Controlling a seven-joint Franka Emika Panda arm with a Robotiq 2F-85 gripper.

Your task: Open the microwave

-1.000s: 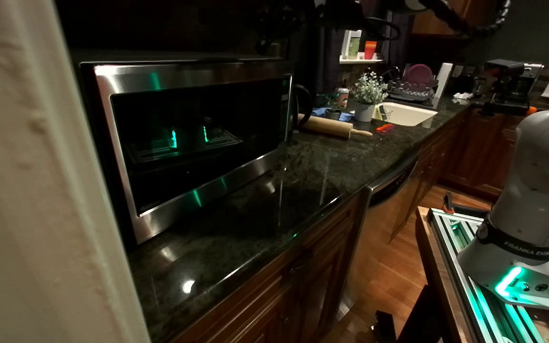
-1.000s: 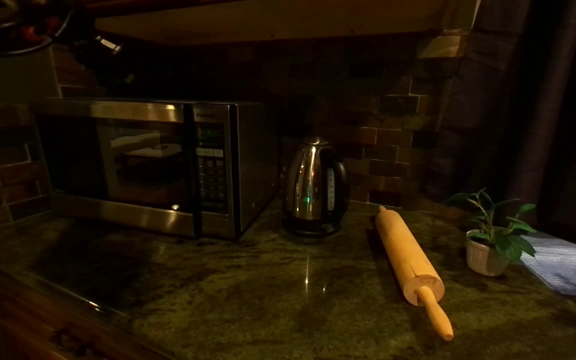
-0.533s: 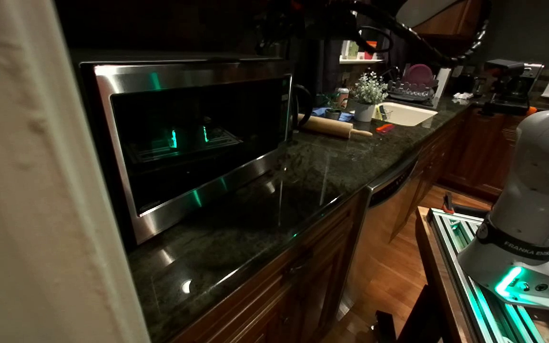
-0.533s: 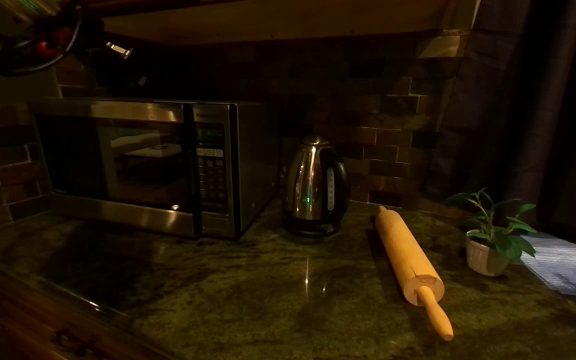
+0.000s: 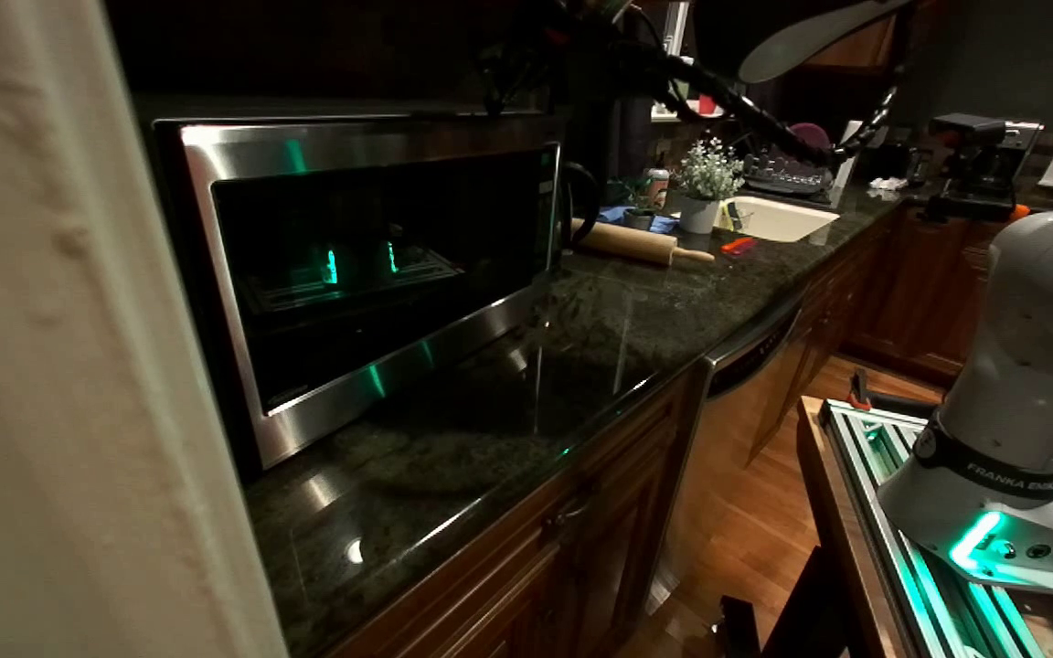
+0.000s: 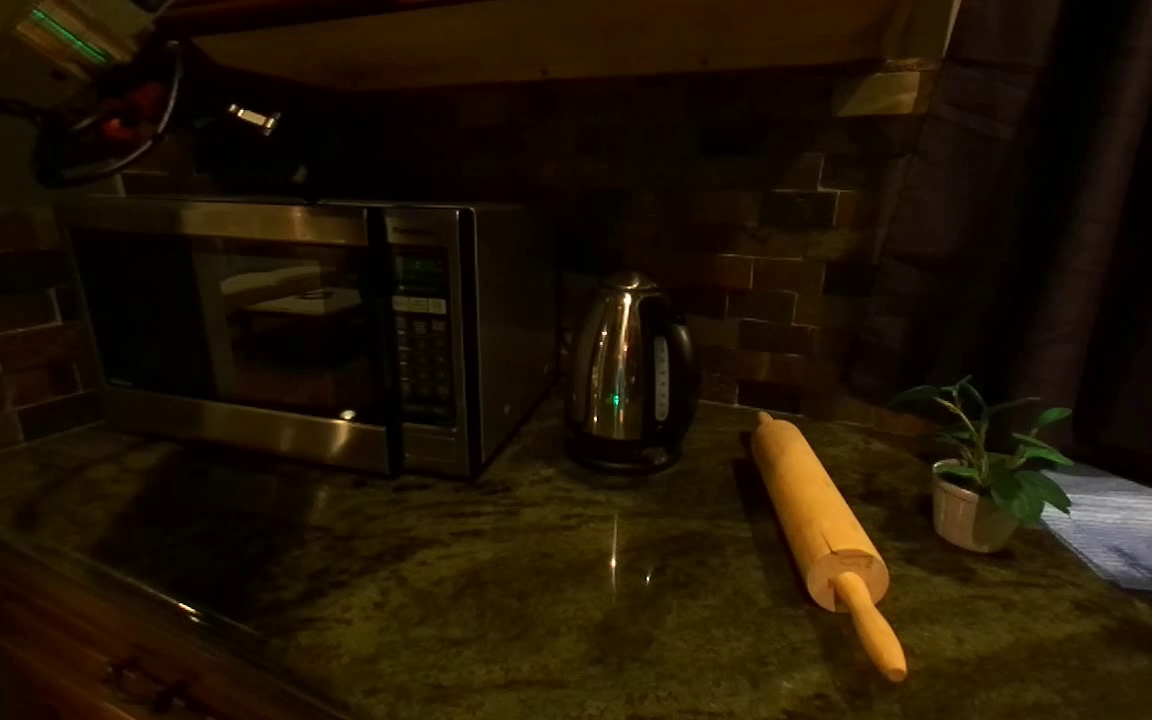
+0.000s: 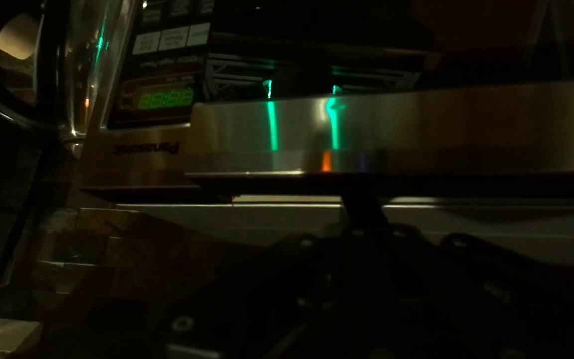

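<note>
The microwave [image 5: 389, 274] stands on the counter, with a dark glass window and steel bands. It also shows in an exterior view [image 6: 236, 320], where its door looks closed or nearly so. In the wrist view, upside down, the door's top steel band [image 7: 391, 129] sits a little forward of the control panel, with a dark strip behind it. My gripper [image 7: 364, 209] is very dark. Its fingertips appear together at that strip, behind the door's top edge; whether they touch is hard to see. In an exterior view the gripper [image 6: 298, 175] hangs just above the microwave's top.
A steel kettle [image 6: 626, 370] stands beside the microwave's panel side; its handle [image 7: 50, 65] shows in the wrist view. A rolling pin [image 6: 821, 510] and small potted plant [image 6: 981, 505] lie farther along. An upper cabinet [image 6: 576, 45] hangs above. A pale wall edge [image 5: 106, 366] flanks the microwave.
The gripper and arm have moved down and, in an exterior view, rightward along the microwave's top. Reflections on the microwave door have shifted slightly.
</note>
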